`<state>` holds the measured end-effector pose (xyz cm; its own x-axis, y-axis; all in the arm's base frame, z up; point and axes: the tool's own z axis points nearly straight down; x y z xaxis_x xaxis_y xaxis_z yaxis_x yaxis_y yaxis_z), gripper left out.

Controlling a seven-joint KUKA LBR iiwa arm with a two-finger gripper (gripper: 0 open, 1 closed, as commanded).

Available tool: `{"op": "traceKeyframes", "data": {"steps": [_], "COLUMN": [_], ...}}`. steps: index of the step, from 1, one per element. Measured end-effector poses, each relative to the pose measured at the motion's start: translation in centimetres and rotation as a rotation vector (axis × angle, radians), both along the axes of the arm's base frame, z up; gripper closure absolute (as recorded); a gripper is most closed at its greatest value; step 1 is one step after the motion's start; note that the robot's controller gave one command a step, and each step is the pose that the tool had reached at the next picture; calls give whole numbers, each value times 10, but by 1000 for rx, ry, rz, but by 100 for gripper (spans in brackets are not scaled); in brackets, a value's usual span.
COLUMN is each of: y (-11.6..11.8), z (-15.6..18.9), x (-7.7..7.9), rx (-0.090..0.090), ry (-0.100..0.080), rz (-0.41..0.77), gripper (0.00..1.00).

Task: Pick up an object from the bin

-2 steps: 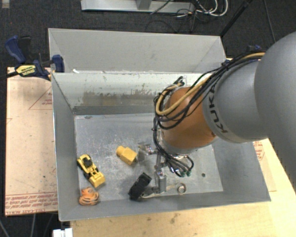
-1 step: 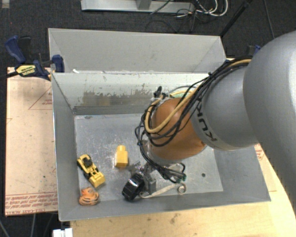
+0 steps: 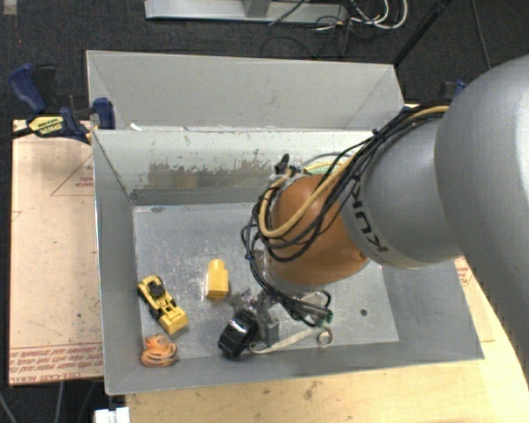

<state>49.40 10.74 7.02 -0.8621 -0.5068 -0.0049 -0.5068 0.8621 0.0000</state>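
Observation:
My gripper (image 3: 263, 314) is low at the front of the bin, near the middle, under the arm's orange cover and cables. Just left of and below it a small black object (image 3: 236, 337) lies on the bin floor, touching or nearly touching it. A pale thin stick-like piece with a metal ring at its end (image 3: 301, 337) lies just right of the black object, under the gripper. A small yellow block (image 3: 217, 281) rests a little to the gripper's left.
A yellow toy loader (image 3: 162, 305) lies at the front left, with a small orange striped thing (image 3: 159, 352) in the front-left corner. The arm and its cover hide the bin's right middle.

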Motion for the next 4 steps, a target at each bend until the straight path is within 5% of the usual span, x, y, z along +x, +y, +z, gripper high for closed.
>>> {"op": "traceKeyframes", "data": {"steps": [1, 2, 3, 4], "y": [2, -2, 12, 24], "z": [48, 66, 82, 84], "x": [4, 28, 22, 32], "rx": [-2, 1, -4, 3], "ry": [10, -9, 16, -15], "rz": [0, 12, 19, 52], "gripper": [100, 100, 100, 100]}}
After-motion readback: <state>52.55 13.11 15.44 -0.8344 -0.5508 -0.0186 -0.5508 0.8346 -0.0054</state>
